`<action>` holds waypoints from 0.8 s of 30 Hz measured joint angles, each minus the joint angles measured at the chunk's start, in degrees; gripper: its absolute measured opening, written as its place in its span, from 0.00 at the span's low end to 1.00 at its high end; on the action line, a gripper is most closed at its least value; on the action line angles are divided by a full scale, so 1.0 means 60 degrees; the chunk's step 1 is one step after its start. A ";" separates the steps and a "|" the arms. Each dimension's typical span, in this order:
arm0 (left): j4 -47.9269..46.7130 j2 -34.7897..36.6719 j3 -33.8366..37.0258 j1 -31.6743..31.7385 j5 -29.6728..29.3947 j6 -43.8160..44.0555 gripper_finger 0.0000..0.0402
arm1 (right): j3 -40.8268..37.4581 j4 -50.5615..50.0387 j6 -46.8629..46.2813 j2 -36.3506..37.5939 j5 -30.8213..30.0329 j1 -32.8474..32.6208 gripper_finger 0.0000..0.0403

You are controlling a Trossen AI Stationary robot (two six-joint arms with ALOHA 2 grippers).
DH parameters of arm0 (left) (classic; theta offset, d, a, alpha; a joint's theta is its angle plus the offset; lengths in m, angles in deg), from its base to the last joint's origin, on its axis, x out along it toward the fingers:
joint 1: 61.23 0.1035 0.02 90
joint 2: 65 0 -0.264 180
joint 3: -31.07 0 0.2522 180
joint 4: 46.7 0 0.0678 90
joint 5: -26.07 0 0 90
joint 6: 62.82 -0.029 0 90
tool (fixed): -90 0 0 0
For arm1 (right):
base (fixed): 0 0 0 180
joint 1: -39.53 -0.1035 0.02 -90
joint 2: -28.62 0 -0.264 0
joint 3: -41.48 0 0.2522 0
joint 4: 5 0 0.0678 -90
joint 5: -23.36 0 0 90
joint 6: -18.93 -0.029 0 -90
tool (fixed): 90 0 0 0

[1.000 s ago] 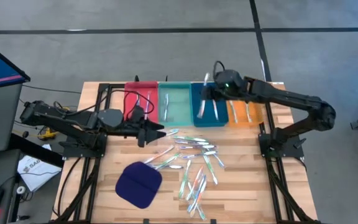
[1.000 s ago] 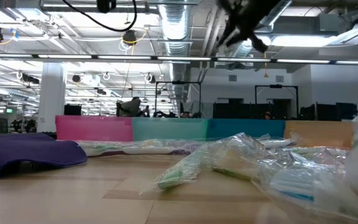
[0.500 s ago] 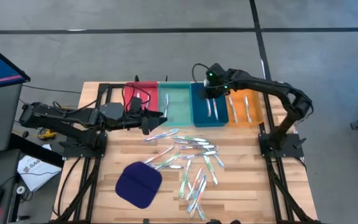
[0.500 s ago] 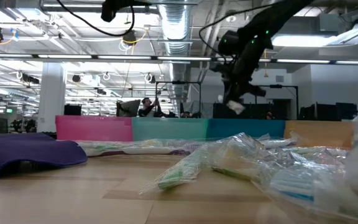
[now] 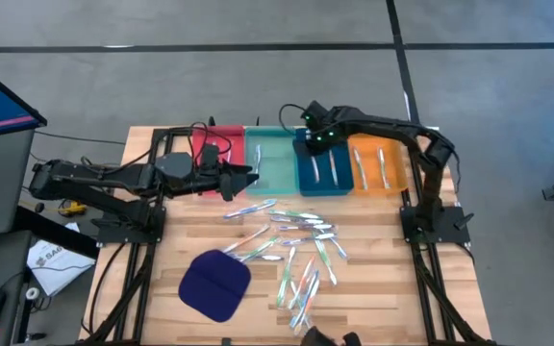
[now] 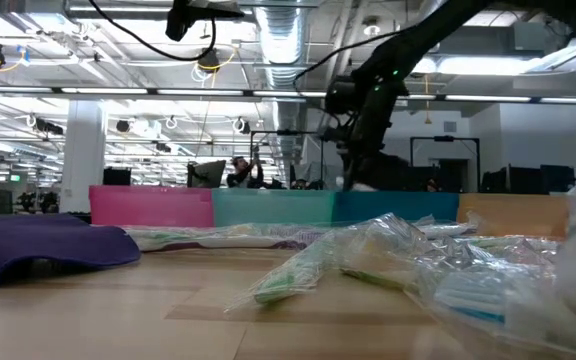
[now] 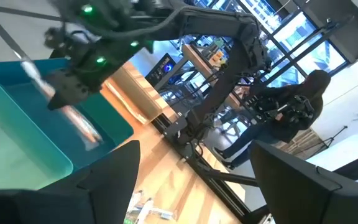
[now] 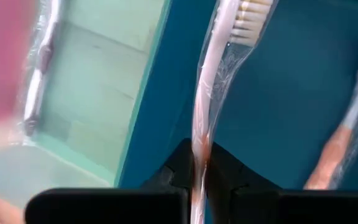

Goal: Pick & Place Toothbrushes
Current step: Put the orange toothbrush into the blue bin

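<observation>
Many wrapped toothbrushes (image 5: pixel 296 252) lie scattered on the wooden table, and a few lie in the trays at the far edge. My right gripper (image 5: pixel 314 141) (image 8: pixel 199 158) hovers over the blue tray (image 5: pixel 306 183) (image 8: pixel 278 93), shut on one wrapped toothbrush (image 8: pixel 219 68). One more toothbrush lies flat in that tray. My left gripper (image 5: pixel 245 176) (image 7: pixel 194 152) is open and empty, at the near edge of the red tray (image 5: pixel 221 144) and teal tray (image 5: pixel 275 163). My right gripper pinches the wrapped toothbrush by its handle (image 8: pixel 197 134) between the two fingers (image 8: pixel 180 163). The brush runs on along the fingers, its bristle head (image 8: pixel 253 11) out ahead. The fingers come from above, pointing down, and the brush hangs clear above the blue tray's floor.
Four trays stand side by side along the far edge: red, teal, blue, orange (image 5: pixel 381 165). A dark blue pad (image 5: pixel 214 284) lies near the table's left front. Crinkled wrappers (image 6: pixel 418 260) fill the near foreground of the low view. A person (image 7: pixel 291 106) sits beyond the table.
My right gripper has come down toward the blue tray, carrying the toothbrush. My left gripper has moved toward the far edge, up to the red and teal trays.
</observation>
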 joint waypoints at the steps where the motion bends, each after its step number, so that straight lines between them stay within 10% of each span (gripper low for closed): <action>1: 0.0000 0.0000 0.0000 0.0000 0.0005 -0.0002 0.74 | 0.0168 0.0030 0.0049 -0.0207 -0.0007 -0.0042 0.04; 24: -0.0036 0.0315 -0.0004 0.0477 0.0315 -0.0462 0.74 | 0.0895 -0.0388 -0.0290 -0.1438 0.0324 -0.0088 0.14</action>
